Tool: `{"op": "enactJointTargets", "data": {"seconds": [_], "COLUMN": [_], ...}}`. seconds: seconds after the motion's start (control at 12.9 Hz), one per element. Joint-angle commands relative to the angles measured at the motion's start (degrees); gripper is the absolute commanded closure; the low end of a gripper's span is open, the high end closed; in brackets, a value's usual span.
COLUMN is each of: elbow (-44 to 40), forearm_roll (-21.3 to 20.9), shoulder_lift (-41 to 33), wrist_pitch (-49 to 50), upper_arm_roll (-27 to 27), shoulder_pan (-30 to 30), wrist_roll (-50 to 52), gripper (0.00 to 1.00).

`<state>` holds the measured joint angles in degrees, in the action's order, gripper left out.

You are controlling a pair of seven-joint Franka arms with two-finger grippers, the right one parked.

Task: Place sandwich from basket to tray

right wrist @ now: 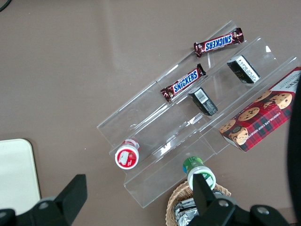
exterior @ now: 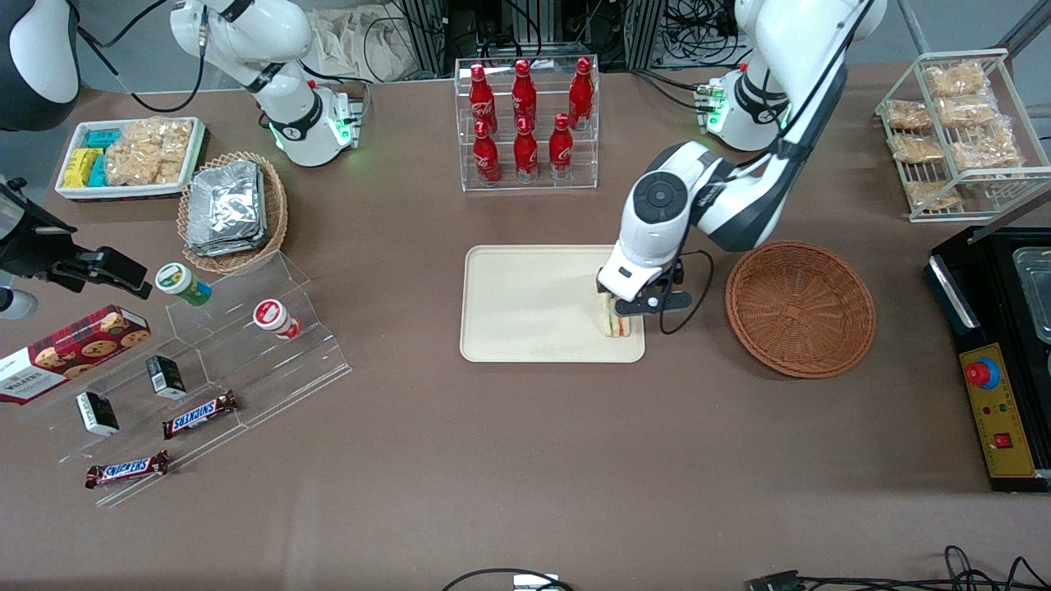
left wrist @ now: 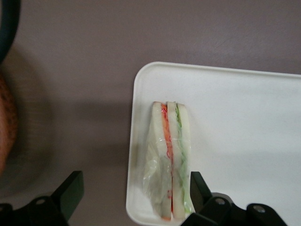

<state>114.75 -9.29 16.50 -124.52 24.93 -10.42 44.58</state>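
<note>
Already the end effector is hovering spread wide around the sandwich, which is resting at the tray's four-o'clock corner, nearest the basket, presumably to shorten the carry.

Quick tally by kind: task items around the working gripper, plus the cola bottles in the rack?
Sandwich: 1, on the tray, between the open gripper fingers
Tray: 1
Basket: 1, nothing in it
Cola bottles: 6
Total: 9

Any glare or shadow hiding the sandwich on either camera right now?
Front view: even light, the gripper and wrist overhang the sandwich on the tray, hiding part of it. Left wrist view: tray washed out bright, sandwich slightly soft but its layers readable; fingers spread.
</note>
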Motion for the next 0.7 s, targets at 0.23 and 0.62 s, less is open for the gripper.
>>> {"op": "enactJointTargets", "data": {"seconds": [0.23, 0.62], "elbow": [-18.4, -21.8], "forearm_roll": [2.4, 0.4], "shoulder_lift": [-4.8, -5.0], "wrist_pitch": [28.6, 29.0], "upper_arm_roll": [-0.1, -0.1], "shoulder_pan": [11.0, 21.7], "wrist_roll": [-10.7, -11.5], "gripper": [0.0, 0.0]}}
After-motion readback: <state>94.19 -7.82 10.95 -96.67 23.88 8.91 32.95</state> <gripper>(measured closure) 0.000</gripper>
